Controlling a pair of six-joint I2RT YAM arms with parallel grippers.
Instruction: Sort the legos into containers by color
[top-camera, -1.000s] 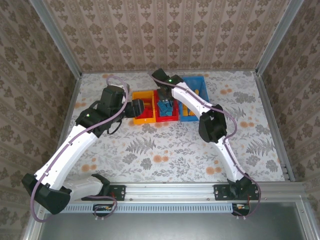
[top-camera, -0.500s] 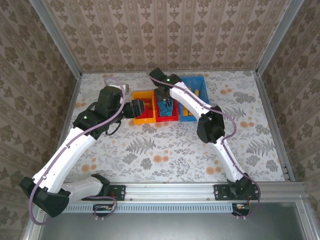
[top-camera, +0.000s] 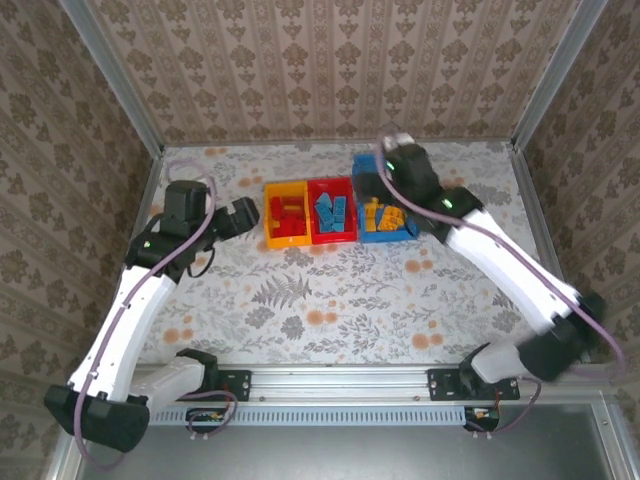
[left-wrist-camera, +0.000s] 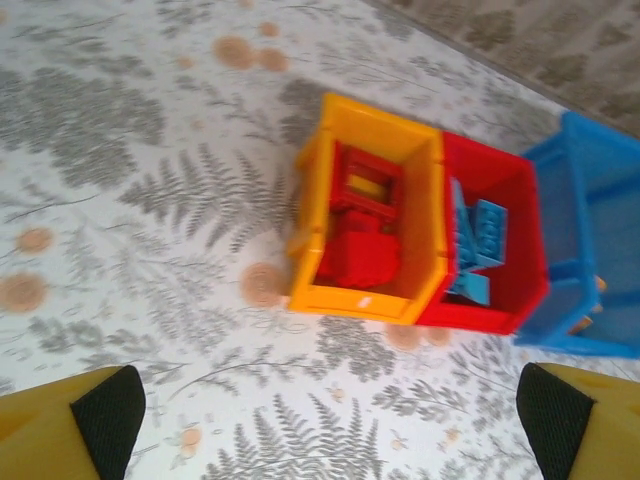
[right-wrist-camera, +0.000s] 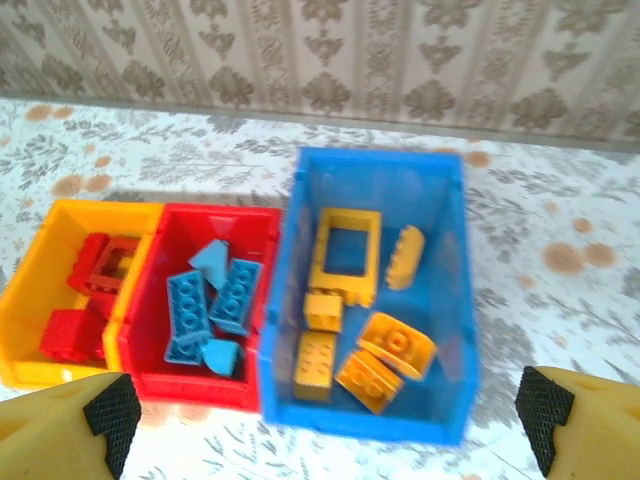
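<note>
Three bins (right-wrist-camera: 205, 214) touching, six yellow legos (right-wrist-camera: 313, 365) in blue bin (right-wrist-camera: 380, 157); both end effectors (left-wrist-camera: 328, 415) (right-wrist-camera: 328, 420) wide

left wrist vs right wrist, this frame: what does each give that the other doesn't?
Left wrist: left pincer, open, and the table stretch left of the yellow bin. Right wrist: right pincer, open, and the whole inside of the blue bin with orange-yellow bricks. Both: yellow bin holding red bricks, red bin holding blue bricks, side by side.

Fingers (left-wrist-camera: 100, 410) (both pairs) opened — withdrawn from the containers (top-camera: 285, 243).
</note>
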